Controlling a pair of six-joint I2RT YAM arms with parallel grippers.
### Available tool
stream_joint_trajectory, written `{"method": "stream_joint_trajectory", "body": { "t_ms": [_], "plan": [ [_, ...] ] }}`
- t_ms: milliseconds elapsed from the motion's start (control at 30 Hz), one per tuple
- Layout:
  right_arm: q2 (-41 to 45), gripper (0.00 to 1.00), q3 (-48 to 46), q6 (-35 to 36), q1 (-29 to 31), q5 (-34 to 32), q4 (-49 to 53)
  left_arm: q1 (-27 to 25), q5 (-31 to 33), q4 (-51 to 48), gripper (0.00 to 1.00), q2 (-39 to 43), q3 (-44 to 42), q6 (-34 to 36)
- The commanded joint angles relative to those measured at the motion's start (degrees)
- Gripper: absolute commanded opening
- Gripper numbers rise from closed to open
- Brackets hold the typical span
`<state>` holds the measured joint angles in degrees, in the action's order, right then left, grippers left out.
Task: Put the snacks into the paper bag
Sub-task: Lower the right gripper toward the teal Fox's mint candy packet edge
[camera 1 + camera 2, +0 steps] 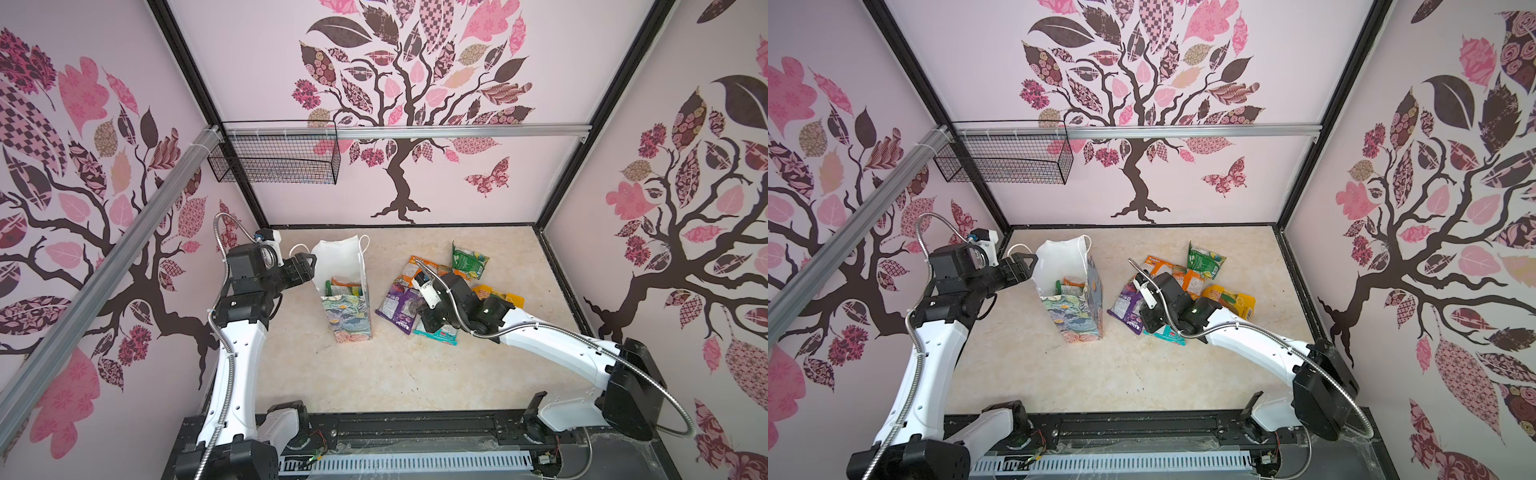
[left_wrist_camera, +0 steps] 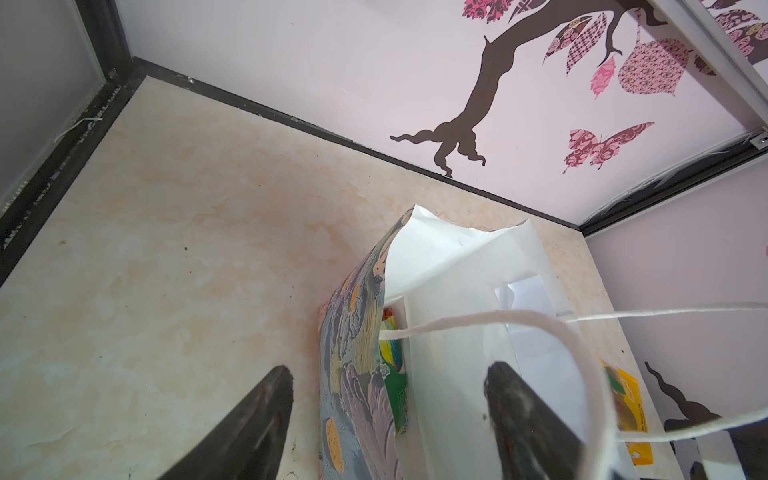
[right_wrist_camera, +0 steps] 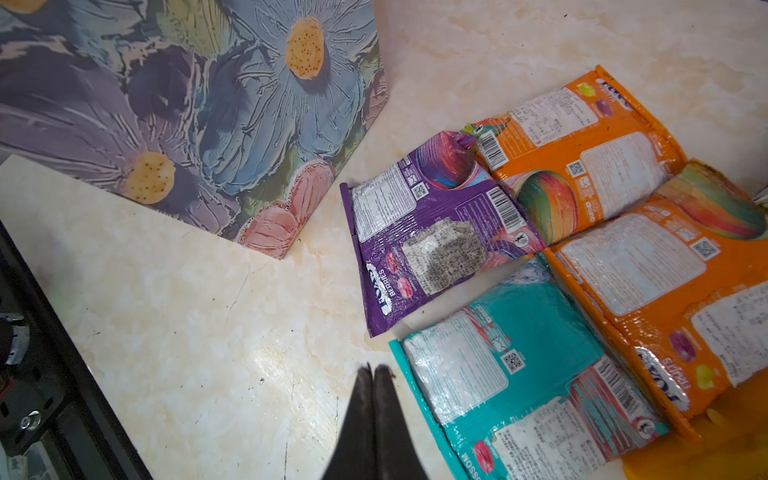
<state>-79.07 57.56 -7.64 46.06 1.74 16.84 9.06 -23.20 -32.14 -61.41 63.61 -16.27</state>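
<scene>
Both top views look down from high; wrist views sit close, sharing the paper bag (image 3: pixel 187 104).

Both top views reach me bright, soft and even, with only a faint shadow off the paper bag (image 1: pixel 351 320) toward 7 o'clock. Walls stretch at 3 and 9 o'clock. On the wrist cameras I see sheen on the table (image 3: pixel 249 374), glints on the snacks (image 3: pixel 457 365), and a blurred cord handle (image 2: pixel 498 318).

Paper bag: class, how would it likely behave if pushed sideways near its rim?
The paper bag stands tall on a narrow base, so it would probably tip rather than slide. Its white rim is already creased, suggesting thin walls that buckle easily. The snacks inside sit low and may steady it slightly.
</scene>
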Motion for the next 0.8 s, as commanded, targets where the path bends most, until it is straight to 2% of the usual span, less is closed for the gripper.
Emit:
{"method": "stream_joint_trajectory", "body": {
  "t_ms": [0, 267, 467, 533, 633, 667, 700, 733, 767],
  "plan": [
    [3.4, 0.00, 2.6, -0.5, -0.8, 2.1, 0.3, 0.1, -0.7, 2.0, 0.77, 1.1, -1.1, 1.1],
    [7.1, 0.00, 1.5, -3.3, -2.4, 6.3, -3.3, 0.1, -0.3, 2.1, 0.77, 3.1, -2.5, 0.6],
    [7.9, 0.00, 2.7, -2.6, -2.6, 5.7, -3.9, 0.1, -1.0, 3.4, 0.77, 3.0, -3.4, -0.5],
    [7.2, 0.00, 3.6, -1.6, -2.6, 5.6, -2.9, 0.2, -1.7, 3.2, 0.77, 2.2, -3.1, -0.4],
    [4.2, 0.00, 5.6, 2.1, -2.6, 5.2, 3.9, 0.1, -1.4, 2.0, 0.76, 1.7, -2.6, 0.2],
    [3.0, 0.05, 5.5, 3.3, -2.5, 4.9, 6.0, 0.1, -1.1, 2.0, 0.76, 2.0, -2.6, 0.3],
    [2.3, 0.16, 5.1, 4.5, -2.1, 4.3, 7.4, 0.2, -0.9, 2.0, 0.76, 2.3, -2.7, 0.4],
    [1.4, 0.29, 4.6, 5.8, -1.0, 1.8, 8.8, 0.1, -0.8, 2.4, 0.77, 2.5, -2.9, 0.2],
    [0.3, 0.36, 4.0, 7.3, 1.1, -2.3, 9.8, 0.1, -0.7, 2.7, 0.77, 2.7, -3.1, 0.1]
  ]
}}
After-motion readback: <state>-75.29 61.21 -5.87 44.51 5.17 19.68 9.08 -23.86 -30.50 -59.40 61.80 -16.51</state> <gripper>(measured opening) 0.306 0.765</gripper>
